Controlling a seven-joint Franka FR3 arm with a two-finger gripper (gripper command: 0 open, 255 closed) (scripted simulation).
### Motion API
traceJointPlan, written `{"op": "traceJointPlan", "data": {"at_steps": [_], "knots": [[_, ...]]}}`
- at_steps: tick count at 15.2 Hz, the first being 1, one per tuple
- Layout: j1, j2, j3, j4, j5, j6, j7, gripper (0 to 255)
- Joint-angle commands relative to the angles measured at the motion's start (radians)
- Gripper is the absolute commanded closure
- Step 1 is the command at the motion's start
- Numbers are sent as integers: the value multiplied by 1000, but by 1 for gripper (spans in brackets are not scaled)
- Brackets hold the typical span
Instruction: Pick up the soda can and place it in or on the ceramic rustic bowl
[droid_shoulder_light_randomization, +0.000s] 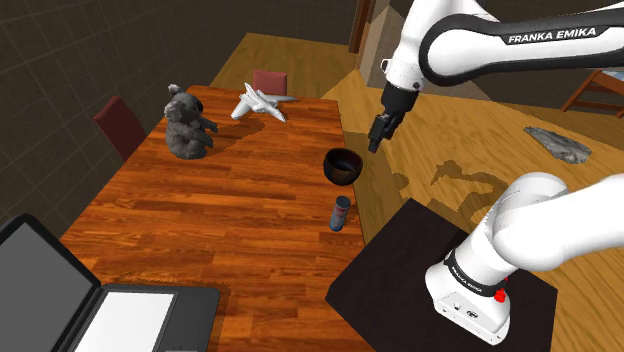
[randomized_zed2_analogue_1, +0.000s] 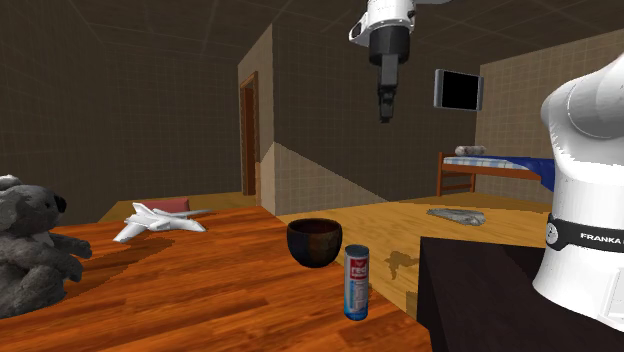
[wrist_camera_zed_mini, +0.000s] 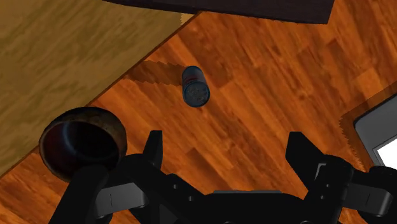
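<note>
The soda can (droid_shoulder_light_randomization: 340, 213) (randomized_zed2_analogue_1: 357, 282) stands upright near the wooden table's edge closest to the stand; it is blue-grey with a red and white label. A dark round bowl (droid_shoulder_light_randomization: 343, 165) (randomized_zed2_analogue_1: 314, 242) sits just beyond it, empty. My gripper (droid_shoulder_light_randomization: 376, 140) (randomized_zed2_analogue_1: 385, 110) hangs high in the air above the table edge, beside the bowl, pointing down. In the wrist view the gripper (wrist_camera_zed_mini: 226, 149) is open with nothing between its fingers; the can (wrist_camera_zed_mini: 195, 86) lies ahead of them and the bowl (wrist_camera_zed_mini: 81, 143) is off to one side.
A grey plush koala (droid_shoulder_light_randomization: 187, 122) and a white toy jet (droid_shoulder_light_randomization: 258, 103) sit at the table's far end. An open laptop (droid_shoulder_light_randomization: 90, 300) is at the near left corner. Two red chairs (droid_shoulder_light_randomization: 120, 125) stand at the table, one behind its far end and one at its left side. The black stand (droid_shoulder_light_randomization: 440, 290) adjoins the table.
</note>
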Motion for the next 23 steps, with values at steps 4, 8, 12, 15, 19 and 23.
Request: {"op": "traceJointPlan", "data": {"at_steps": [4, 8, 12, 15, 19, 23], "knots": [[-1, 115, 3, -92, -3, 203, -2, 0], [2, 243, 8, -135, -3, 371, 2, 0], [2, 401, 14, -151, -5, 541, 7, 0], [2, 534, 18, -146, -9, 665, 13, 0], [1, 699, 20, -120, -19, 801, 23, 0], [2, 769, 20, -116, -19, 866, 23, 0]]}}
